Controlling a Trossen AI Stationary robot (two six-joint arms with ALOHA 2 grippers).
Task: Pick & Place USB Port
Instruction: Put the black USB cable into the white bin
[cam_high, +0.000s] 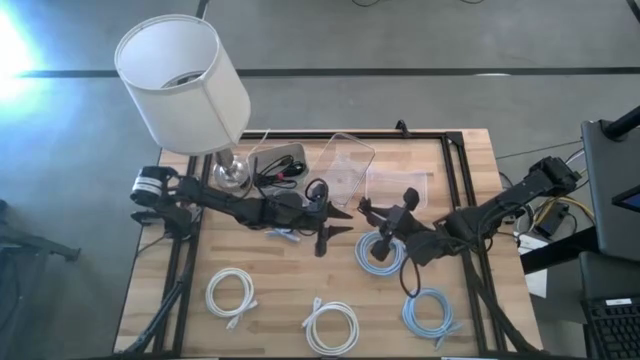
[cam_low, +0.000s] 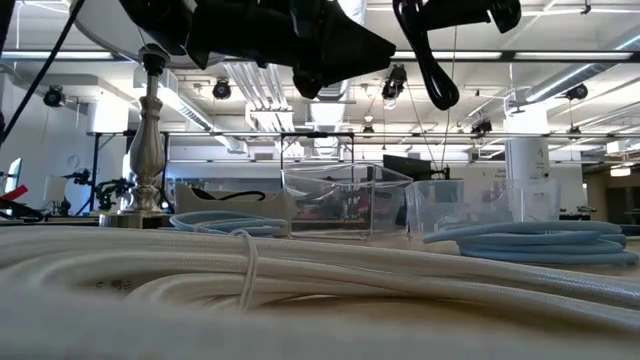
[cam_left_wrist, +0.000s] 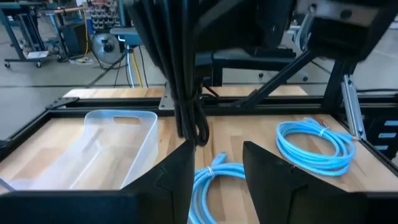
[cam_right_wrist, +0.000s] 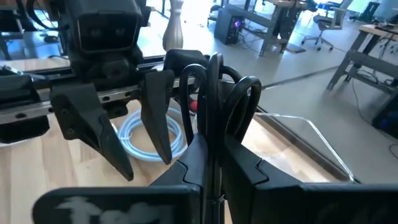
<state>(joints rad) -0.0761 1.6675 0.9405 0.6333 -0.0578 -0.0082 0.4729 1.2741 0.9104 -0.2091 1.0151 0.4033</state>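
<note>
The USB piece is a black coiled cable (cam_right_wrist: 217, 93), lifted above the middle of the table. My right gripper (cam_right_wrist: 214, 146) reaches in from the table's right and is shut on it. In the low view its loop (cam_low: 432, 75) hangs under that gripper. My left gripper (cam_high: 338, 226) comes from the table's left and faces it, open. The cable (cam_left_wrist: 186, 93) hangs just ahead of the gap between the left gripper's fingers (cam_left_wrist: 214, 180), and nothing is between them. My right gripper pinches several strands of the black coil (cam_right_wrist: 214, 134) between its two fingers. It comes roughly level from the table's right, slanting a little down. The loops stick out past the fingertips (cam_right_wrist: 245, 93) and hang below them, clear of the table.
Two clear bins (cam_high: 345, 160) (cam_high: 397, 185) stand at the far middle. A lamp (cam_high: 185, 80) and a grey box of black cables (cam_high: 280, 160) stand far left. Blue coils (cam_high: 380, 250) (cam_high: 430, 312) and white coils (cam_high: 232, 295) (cam_high: 330, 326) lie near the front.
</note>
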